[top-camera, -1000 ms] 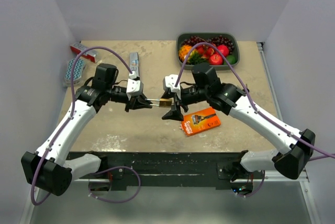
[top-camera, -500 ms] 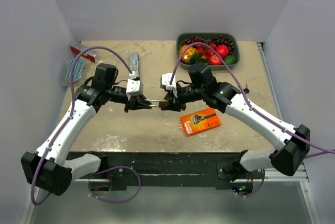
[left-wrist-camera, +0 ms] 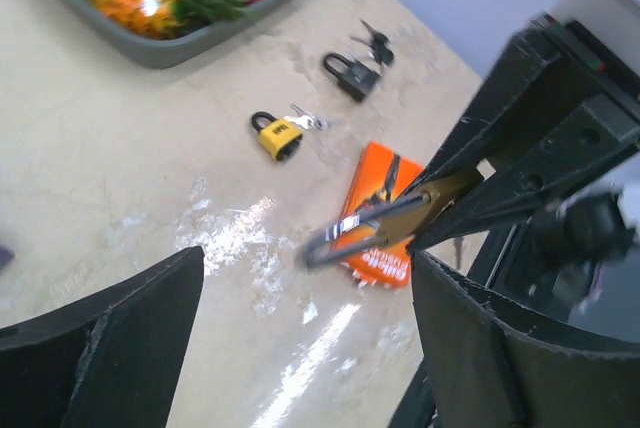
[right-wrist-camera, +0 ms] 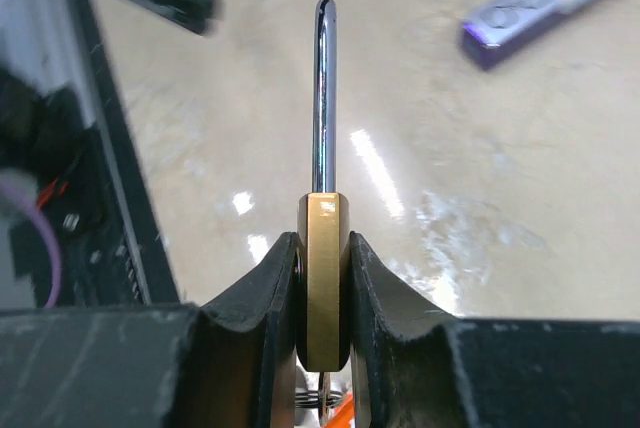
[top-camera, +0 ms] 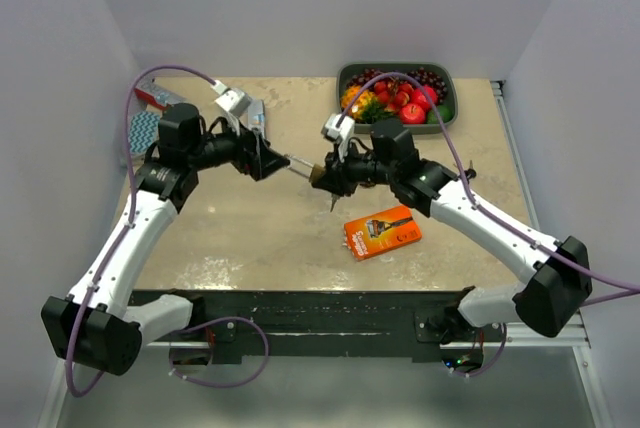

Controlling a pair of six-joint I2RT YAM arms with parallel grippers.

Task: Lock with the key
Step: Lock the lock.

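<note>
Beige tabletop (top-camera: pixel 250 238), white walls (top-camera: pixel 330 8).
Brass padlock (right-wrist-camera: pixel 323 283), rigid, likely slick: pinched at body by right gripper (right-wrist-camera: pixel 322 248); left gripper (left-wrist-camera: pixel 310 256) spread.

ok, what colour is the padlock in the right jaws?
Brass-gold padlock body, silver shackle; right wrist view shows it best.

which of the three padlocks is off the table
The brass padlock, clamped in the right tool; the yellow padlock and the black padlock both lie on the beige table.
</note>
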